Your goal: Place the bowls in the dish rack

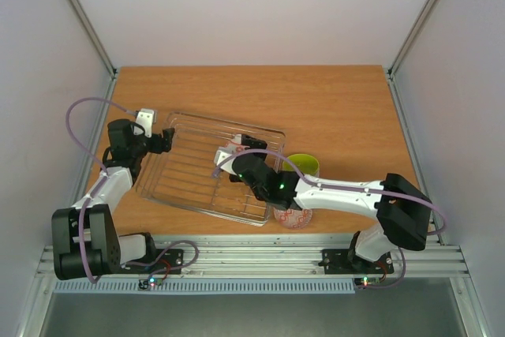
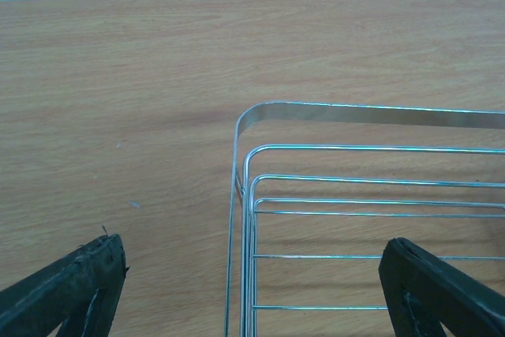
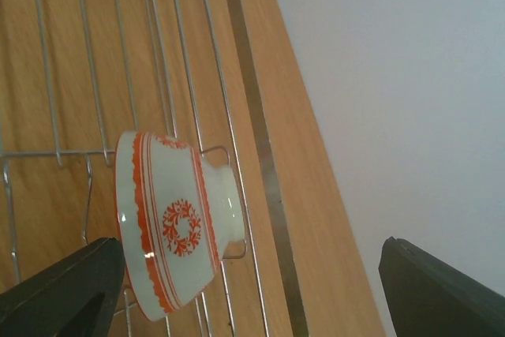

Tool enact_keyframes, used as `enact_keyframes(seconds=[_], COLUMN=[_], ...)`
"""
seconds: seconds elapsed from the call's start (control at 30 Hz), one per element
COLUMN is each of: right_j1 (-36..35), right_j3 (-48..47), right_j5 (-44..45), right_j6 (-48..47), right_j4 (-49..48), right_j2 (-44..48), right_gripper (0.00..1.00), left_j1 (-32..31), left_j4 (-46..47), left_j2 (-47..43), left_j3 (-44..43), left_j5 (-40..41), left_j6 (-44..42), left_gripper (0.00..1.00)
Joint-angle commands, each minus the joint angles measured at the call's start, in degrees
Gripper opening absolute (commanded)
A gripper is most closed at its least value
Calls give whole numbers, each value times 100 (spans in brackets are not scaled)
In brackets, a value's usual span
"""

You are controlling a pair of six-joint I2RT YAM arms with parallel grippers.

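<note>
The wooden table (image 1: 347, 108) has bare room across its far half and along the 3 o'clock side. The dish rack (image 1: 185, 179) lies skewed, left of centre, its near corner close to the table's front edge.

The left gripper (image 2: 254, 246) hangs at the rack's 10 o'clock corner, fingers wide apart, holding nothing. Its wrist camera shows the corner's curved rim and wire bars between them – detail lost from overhead.

The right gripper (image 3: 252, 258) reaches in from 4 o'clock, also spread wide with nothing clamped. Its wrist camera shows the white bowl with red pattern (image 3: 173, 226) standing on edge among the wires, foot toward the rim. One finger (image 3: 63, 290) sits close by the bowl's lip; whether it touches I cannot tell. From above, that bowl is mostly hidden.

Only overhead do you see the lime green bowl (image 1: 304, 165) at the rack's 3 o'clock, and a red-patterned bowl (image 1: 293, 216) at 5 o'clock, under the right arm – both outside the rack.
</note>
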State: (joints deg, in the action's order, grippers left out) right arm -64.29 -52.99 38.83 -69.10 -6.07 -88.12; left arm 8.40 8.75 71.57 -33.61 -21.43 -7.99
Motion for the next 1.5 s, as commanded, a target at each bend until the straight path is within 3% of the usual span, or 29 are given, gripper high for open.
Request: enact_keyframes(seconds=[0.0, 0.13, 0.37, 0.53, 0.67, 0.97, 1.47], right_j1=[-44, 102, 804, 1291, 1513, 1659, 2621], right_j3=[-440, -982, -2386, -2463, -1934, -913, -322], right_j5=[-357, -45, 413, 99, -465, -772, -1048], right_j6=[838, 1706, 5110, 7516, 8301, 9000, 8541], right_j4=[1239, 1924, 5494, 7058, 7281, 7195, 6140], right_j2=[215, 350, 283, 646, 1135, 1350, 1118], right_gripper=[90, 89, 68, 57, 51, 45, 41], left_j1=[38, 39, 39, 39, 39, 39, 39], left_j4=[189, 188, 182, 165, 171, 173, 156], left_j2=[-27, -32, -69, -60, -62, 84, 86], left_j3=[-41, -41, -36, -36, -41, -73, -41], left_j5=[7, -27, -75, -105, -152, -243, -231], left_j6=[-1, 17, 34, 54, 67, 131, 44], left_gripper=[88, 88, 89, 89, 88, 89, 89])
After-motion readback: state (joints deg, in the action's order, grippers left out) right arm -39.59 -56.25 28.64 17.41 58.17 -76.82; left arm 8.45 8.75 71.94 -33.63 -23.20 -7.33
